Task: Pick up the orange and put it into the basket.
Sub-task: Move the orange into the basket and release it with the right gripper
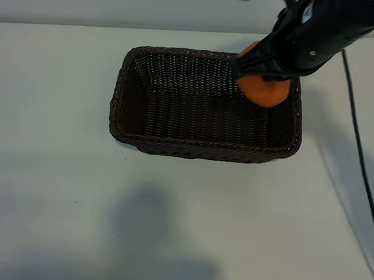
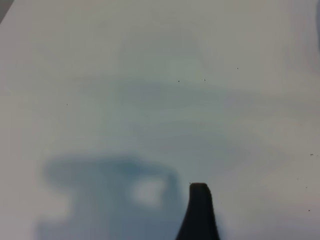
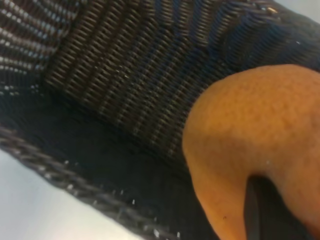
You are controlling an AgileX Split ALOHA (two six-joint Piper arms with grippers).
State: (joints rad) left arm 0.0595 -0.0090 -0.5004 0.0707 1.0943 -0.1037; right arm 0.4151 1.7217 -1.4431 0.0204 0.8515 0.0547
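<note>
The right gripper (image 1: 266, 73) was clamped on the orange (image 1: 264, 91), its jaws nearly closed across the upper part of the fruit, and held it over the right end of the basket (image 1: 128, 135), just inside the braided rim. In the right wrist view the orange (image 3: 250, 135) hung above the woven floor of the basket (image 3: 115, 85), apparently not yet resting on it. The fruit looked light and soft, with dimpled skin giving the fingers some purchase, though its roundness could let it roll free; a hold across its widest part seemed safest, and a squeeze too hard might bruise it. The left gripper (image 2: 199, 210), out of the exterior view, hovered over bare table (image 2: 150, 75), jaws wide and holding nothing.
</note>
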